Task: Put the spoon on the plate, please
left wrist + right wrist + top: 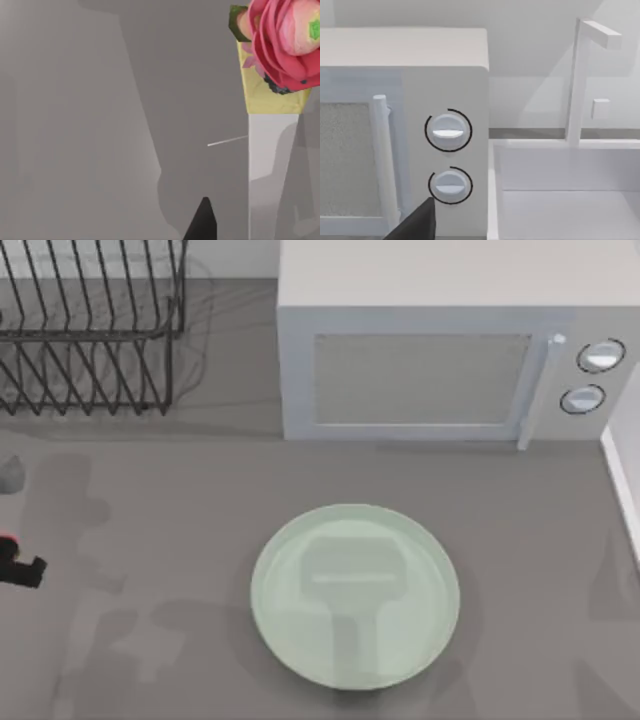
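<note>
From above, the large round pale-green glossy plate (355, 595) lies flat on the grey table (180, 530) in the lower centre of the frame, its surface bare apart from a dull reflection. Behind it, at upper centre and right, stands a white box-shaped microwave oven (450, 340) with two round dials (592, 375) at its right end, and a black wire dish rack (90, 325) occupies the upper left corner. A small dark part of the left arm (20, 568) juts in at the left edge, level with the plate and well apart from it. In the left wrist view, one black fingertip (202, 222) rises from the bottom edge over grey table, while a red-pink flower-like knob (285, 40) on a yellow piece sits at upper right; whether the left jaws are spread or closed cannot be told. In the right wrist view, a dark fingertip (417, 222) shows at the bottom edge before the microwave's dials, with a white sink and tap (580, 80) at right; the state of those jaws cannot be told either.
</note>
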Robot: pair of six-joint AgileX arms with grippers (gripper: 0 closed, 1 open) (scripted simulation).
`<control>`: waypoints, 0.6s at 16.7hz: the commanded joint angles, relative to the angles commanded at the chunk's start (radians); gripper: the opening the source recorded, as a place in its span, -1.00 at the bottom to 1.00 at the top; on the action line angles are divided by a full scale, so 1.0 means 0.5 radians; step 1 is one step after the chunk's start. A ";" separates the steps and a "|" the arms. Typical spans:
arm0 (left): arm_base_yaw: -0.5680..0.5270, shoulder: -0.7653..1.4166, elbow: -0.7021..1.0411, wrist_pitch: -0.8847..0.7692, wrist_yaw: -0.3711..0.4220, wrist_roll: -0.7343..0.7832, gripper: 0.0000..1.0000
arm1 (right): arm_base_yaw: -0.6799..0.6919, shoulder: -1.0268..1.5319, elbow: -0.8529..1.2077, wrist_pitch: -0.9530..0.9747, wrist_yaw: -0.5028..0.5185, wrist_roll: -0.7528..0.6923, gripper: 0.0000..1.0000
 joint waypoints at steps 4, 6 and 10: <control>-0.001 0.013 -0.001 0.005 -0.001 0.007 -1.00 | 0.000 0.000 0.000 0.000 0.000 0.000 1.00; -0.069 0.083 0.069 -0.007 0.000 0.060 -1.00 | 0.000 0.000 0.000 0.000 0.000 0.000 1.00; -0.455 0.468 0.454 -0.061 0.002 0.301 -1.00 | 0.000 0.000 0.000 0.000 0.000 0.000 1.00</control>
